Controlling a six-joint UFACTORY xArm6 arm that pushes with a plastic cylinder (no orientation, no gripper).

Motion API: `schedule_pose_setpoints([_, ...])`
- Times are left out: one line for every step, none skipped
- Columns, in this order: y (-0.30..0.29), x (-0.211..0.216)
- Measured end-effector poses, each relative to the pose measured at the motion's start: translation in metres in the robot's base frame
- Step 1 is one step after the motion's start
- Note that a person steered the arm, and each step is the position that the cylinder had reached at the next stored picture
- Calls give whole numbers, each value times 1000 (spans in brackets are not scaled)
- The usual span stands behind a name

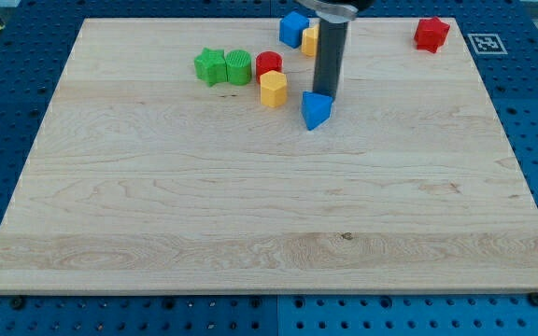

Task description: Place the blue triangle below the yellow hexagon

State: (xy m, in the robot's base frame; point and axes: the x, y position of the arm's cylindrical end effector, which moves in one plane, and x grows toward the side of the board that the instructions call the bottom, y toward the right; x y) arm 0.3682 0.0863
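The blue triangle (316, 110) lies on the wooden board, right of and slightly below the yellow hexagon (273, 90). My tip (324, 94) stands at the triangle's upper edge, touching or nearly touching it. The dark rod rises from there to the view's top. The hexagon sits just below a red cylinder (268, 64).
Two green blocks (222, 67) sit left of the red cylinder. A blue cube (293, 28) and a yellow block (310, 39), partly hidden by the rod, are at the view's top. A red star-like block (431, 34) sits at the top right. The board (250, 215) ends in blue pegboard.
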Motion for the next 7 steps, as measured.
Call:
schedule_pose_setpoints([44,3])
schedule_pose_setpoints([44,36])
schedule_pose_setpoints([26,45])
schedule_pose_setpoints([-1,45])
schedule_pose_setpoints([-13,47])
schedule_pose_setpoints([-25,50])
schedule_pose_setpoints([-4,52])
